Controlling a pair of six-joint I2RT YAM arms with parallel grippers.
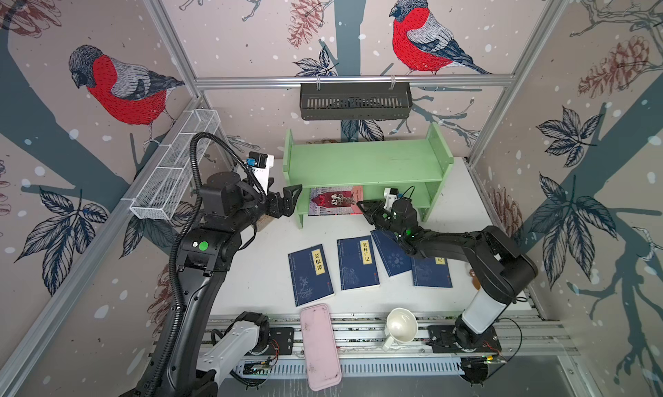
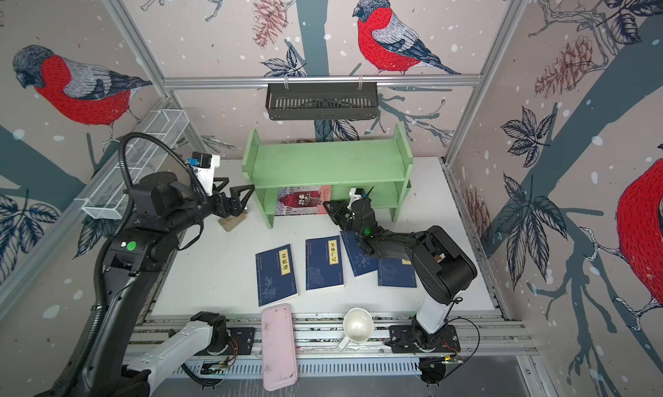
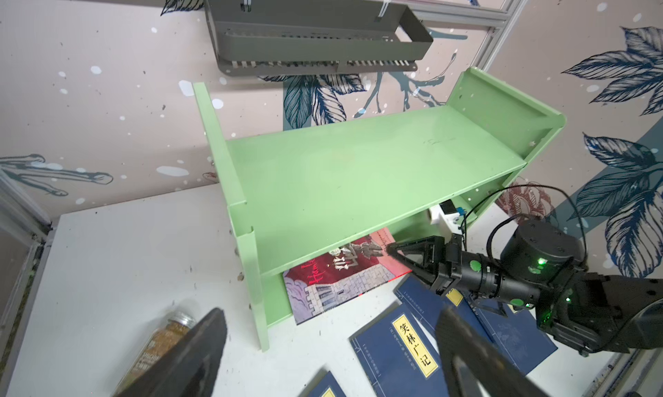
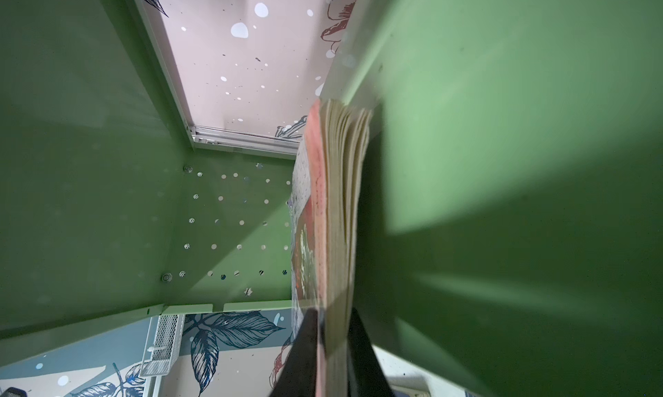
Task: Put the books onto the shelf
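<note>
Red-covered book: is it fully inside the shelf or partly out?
Partly out: the red-covered book juts past the shelf front, right gripper shut on it.

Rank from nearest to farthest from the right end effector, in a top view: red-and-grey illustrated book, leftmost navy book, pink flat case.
1. Red-and-grey illustrated book, gripped by the right end effector at the green wooden shelf.
2. Leftmost navy book, flat mid-table.
3. Pink flat case, front edge.

Bright even light; fisheye edges; book [image 4: 341, 205] blurred close-up.
</note>
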